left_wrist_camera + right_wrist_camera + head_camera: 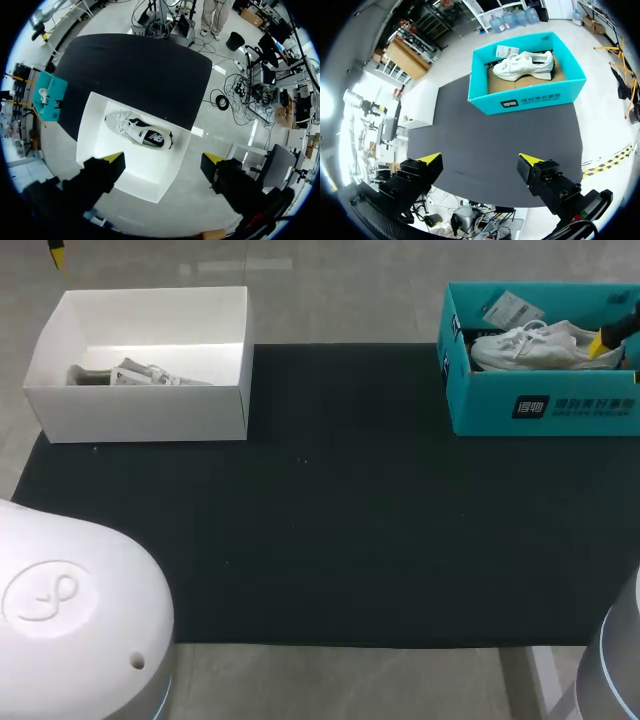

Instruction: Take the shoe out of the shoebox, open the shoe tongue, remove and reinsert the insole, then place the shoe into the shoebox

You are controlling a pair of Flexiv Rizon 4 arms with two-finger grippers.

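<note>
A white sneaker (pixel 545 345) lies on its side in a teal shoebox (pixel 540 405) at the back right; the right wrist view shows this sneaker (pixel 525 65) and teal shoebox (pixel 530 97) ahead of my right gripper (pixel 481 160). That gripper hangs open and empty, high over the black mat (pixel 485 145). A white shoebox (pixel 140 400) at the back left holds a white and black sneaker (pixel 140 132). My left gripper (pixel 163 161) is open and empty, high above that white shoebox (pixel 145 175). In the head view only a yellow fingertip (pixel 56 252) of the left gripper and a yellow fingertip (pixel 605 340) of the right show.
A black mat (pixel 320 540) covers the table between the two boxes. A paper tag (pixel 512 310) lies in the teal box behind the shoe. The white bases of my arms (pixel 70 620) fill the near corners.
</note>
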